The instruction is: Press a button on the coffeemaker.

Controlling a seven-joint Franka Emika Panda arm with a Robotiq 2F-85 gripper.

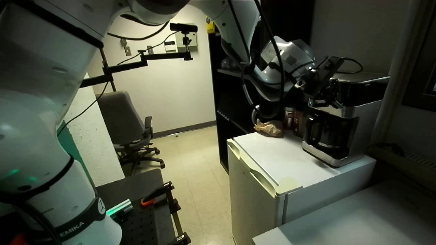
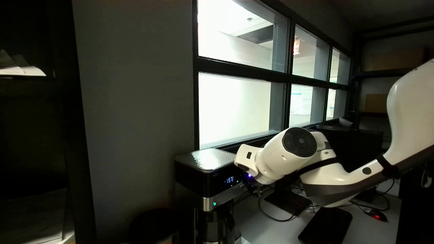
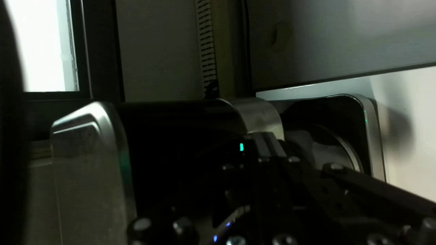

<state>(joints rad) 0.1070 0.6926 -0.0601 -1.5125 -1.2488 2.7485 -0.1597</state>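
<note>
Fingers (image 3: 262,144) together, near front of coffeemaker (image 1: 366,126), display (image 2: 230,180) lit

It's a boxy silver-and-black coffeemaker (image 1: 364,127), standing upright near one edge of the white tabletop (image 1: 272,153). Dark carafe (image 1: 332,134) tucked in underneath, bluish digits (image 2: 230,180) lit on the black panel (image 2: 213,187), green light (image 2: 214,204) on the silver band (image 2: 224,199).

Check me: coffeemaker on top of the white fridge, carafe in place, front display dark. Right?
Wrong on the display: it is lit, not dark, as an exterior view shows. The rest stands: the coffeemaker is on top of the white fridge, carafe in place.
</note>
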